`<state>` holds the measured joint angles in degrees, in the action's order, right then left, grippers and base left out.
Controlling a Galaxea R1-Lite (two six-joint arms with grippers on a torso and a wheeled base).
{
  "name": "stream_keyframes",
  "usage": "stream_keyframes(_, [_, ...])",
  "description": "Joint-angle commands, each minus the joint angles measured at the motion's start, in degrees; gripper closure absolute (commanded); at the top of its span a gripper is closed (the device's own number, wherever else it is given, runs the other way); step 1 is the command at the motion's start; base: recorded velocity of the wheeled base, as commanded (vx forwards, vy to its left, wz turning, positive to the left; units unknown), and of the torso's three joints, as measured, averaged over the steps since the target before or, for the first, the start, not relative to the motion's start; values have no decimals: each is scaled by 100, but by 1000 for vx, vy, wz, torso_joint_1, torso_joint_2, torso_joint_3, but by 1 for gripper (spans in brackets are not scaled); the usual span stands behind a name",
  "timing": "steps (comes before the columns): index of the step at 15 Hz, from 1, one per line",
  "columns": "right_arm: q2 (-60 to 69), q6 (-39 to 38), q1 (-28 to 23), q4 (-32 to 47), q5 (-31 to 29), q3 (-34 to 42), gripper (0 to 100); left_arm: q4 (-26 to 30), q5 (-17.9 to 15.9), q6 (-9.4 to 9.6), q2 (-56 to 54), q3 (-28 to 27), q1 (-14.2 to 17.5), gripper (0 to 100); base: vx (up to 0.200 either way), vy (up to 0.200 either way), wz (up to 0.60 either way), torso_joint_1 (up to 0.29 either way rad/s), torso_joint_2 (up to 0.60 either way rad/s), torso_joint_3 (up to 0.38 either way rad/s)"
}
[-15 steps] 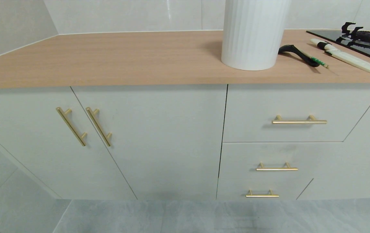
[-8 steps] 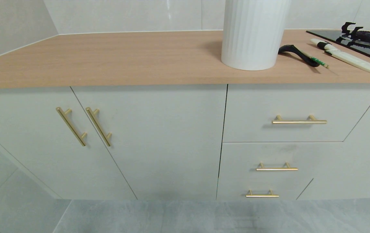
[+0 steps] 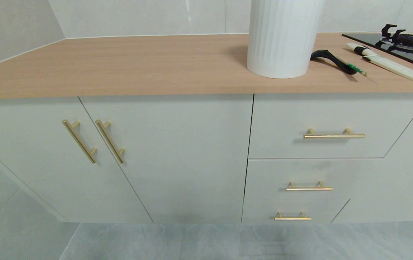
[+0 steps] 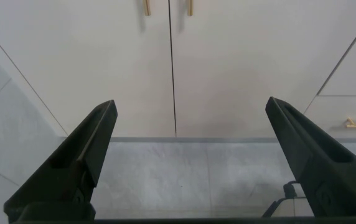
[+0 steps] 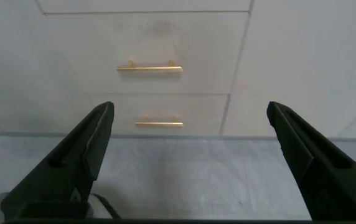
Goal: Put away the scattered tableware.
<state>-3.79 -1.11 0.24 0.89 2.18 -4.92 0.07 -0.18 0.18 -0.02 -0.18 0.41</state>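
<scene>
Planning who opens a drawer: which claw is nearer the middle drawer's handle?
Right. The right claw faces the middle drawer's handle directly; the left claw faces the double doors, that handle off to one side.

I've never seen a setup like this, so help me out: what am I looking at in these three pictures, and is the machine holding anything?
It is a two-armed robot facing a pale kitchen cabinet. The wide picture comes from its head; the other two from cameras on its wrists. The dark prongs there are its left hand and right hand, both open and empty. On the wooden countertop are a tall white ribbed container, a black curved-handled utensil, a cream-white knife and a black gas hob.
</scene>
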Motion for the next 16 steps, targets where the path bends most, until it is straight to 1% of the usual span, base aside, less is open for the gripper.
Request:
stream_keyframes(1, [-1335, -109, 459, 140, 423, -1133, 0, 1, 1, -1, 2, 1, 2, 0, 0, 0, 0, 0, 0, 0])
stream_keyframes(2, [-2583, -21, 573, 122, 520, -1318, 0, 1, 1, -1, 2, 1, 2, 0, 0, 0, 0, 0, 0, 0])
stream_keyframes(3, [-3268, -12, 608, 87, 555, -1494, 0, 1, 1, -1, 2, 1, 2, 0, 0, 0, 0, 0, 0, 0])
stream_keyframes(4, [-4385, -3, 679, -63, 590, -1749, 0, 1, 1, -1, 2, 1, 2, 0, 0, 0, 0, 0, 0, 0])
stream_keyframes(5, [-4798, 5, 705, -186, 582, -1845, 0, 1, 1, 8, 2, 1, 2, 0, 0, 0, 0, 0, 0, 0])
stream_keyframes(6, [-5861, 14, 784, -616, 529, -2118, 0, 1, 1, -1, 2, 1, 2, 0, 0, 0, 0, 0, 0, 0])
stream_keyframes(7, [-6547, 14, 793, -898, 476, -2338, 0, 1, 1, 8, 2, 1, 2, 0, 0, 0, 0, 0, 0, 0])
stream_keyframes(9, [-7259, 14, 925, -1038, 397, -2672, 0, 1, 1, 8, 2, 1, 2, 0, 0, 0, 0, 0, 0, 0])
stream_keyframes(12, [-8041, 5, 951, -1065, 379, -3085, 0, 1, 1, -1, 2, 1, 2, 0, 0, 0, 0, 0, 0, 0])
stream_keyframes(13, [-8208, 5, 1039, -1144, 371, -3076, 0, 1, 1, -1, 2, 1, 2, 0, 0, 0, 0, 0, 0, 0])
stream_keyframes(15, [-8524, 5, 1171, -1390, 151, -2988, 0, 1, 1, -1, 2, 1, 2, 0, 0, 0, 0, 0, 0, 0])
stream_keyframes(16, [-8779, 5, 1224, -1697, -192, -2847, 0, 1, 1, -1, 2, 1, 2, 0, 0, 0, 0, 0, 0, 0])
